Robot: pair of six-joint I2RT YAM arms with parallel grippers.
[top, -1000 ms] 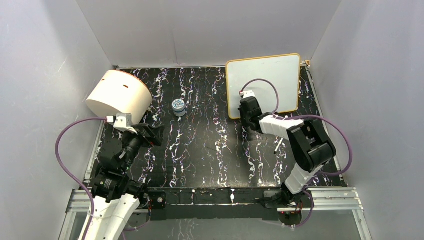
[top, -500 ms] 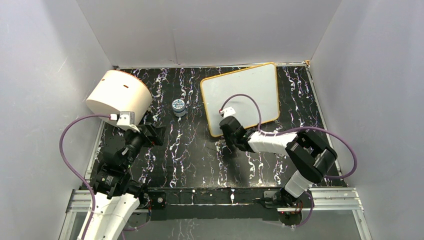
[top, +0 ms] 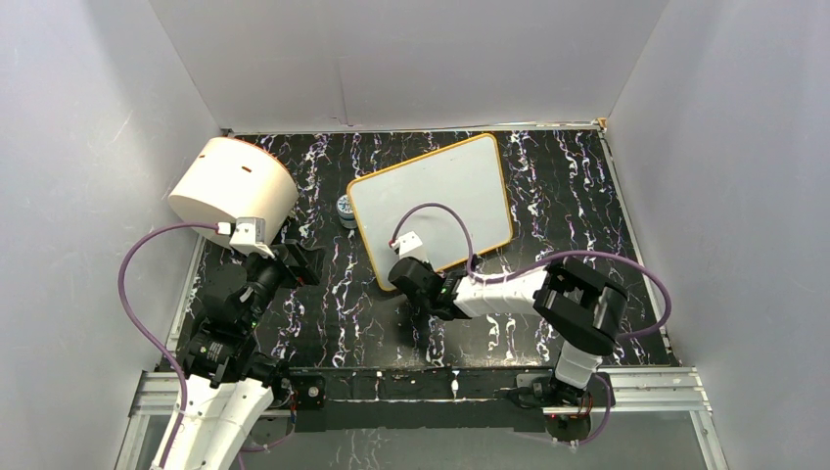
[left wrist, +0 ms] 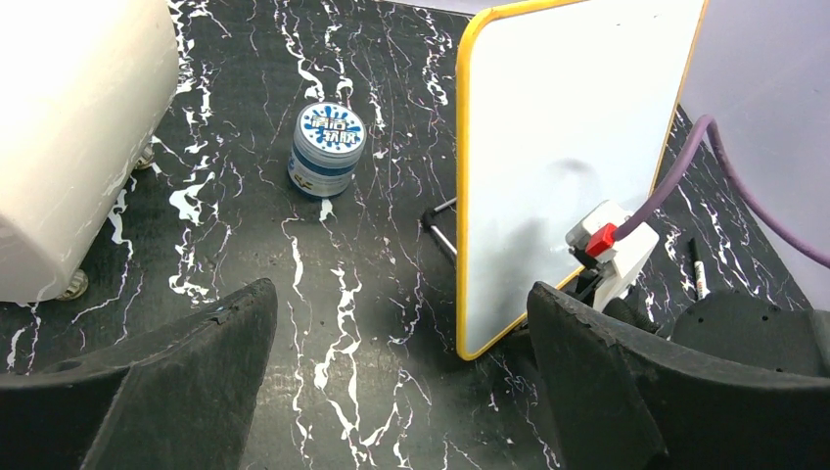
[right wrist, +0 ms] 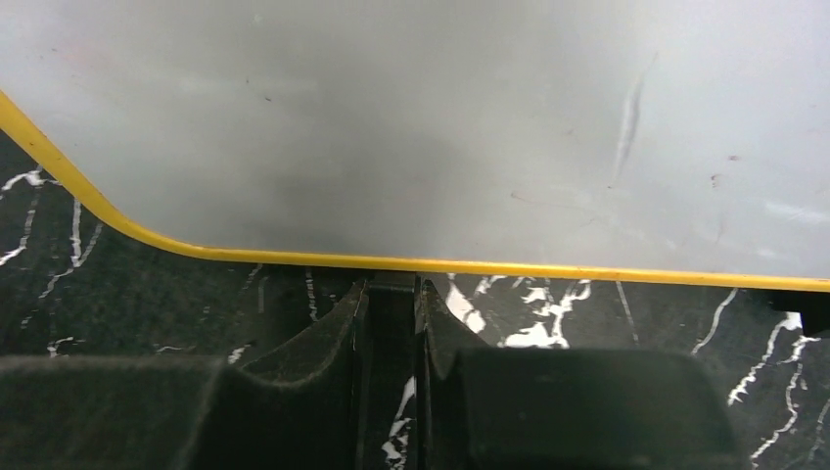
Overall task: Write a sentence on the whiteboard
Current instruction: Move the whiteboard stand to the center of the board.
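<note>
Two grippers are in view, and only the right gripper point(right wrist: 391, 286) is engaged. Its jaws stand narrow, pinched on a thin black piece point(right wrist: 391, 328) directly beneath the near rim of the large glossy white whiteboard with the orange-yellow rim point(top: 431, 201). This piece is judged to be one of the board's clip feet, though the wrist view is too dark to confirm it. The board stands steeply on its long lower edge at the middle of the black white-veined table point(top: 391, 328), just beyond that gripper. Its long axis runs left to right, with the right end somewhat farther. Its writing face is turned toward the near edge and carries no lettering. The left gripper point(left wrist: 399, 296) hangs wide open and empty, well apart to the left, near the big cream cylinder point(top: 233, 194). A thin pen-like object point(left wrist: 697, 266) lies on the table right of the board. If it is the marker, the right arm is the nearer one to fetch it.
</note>
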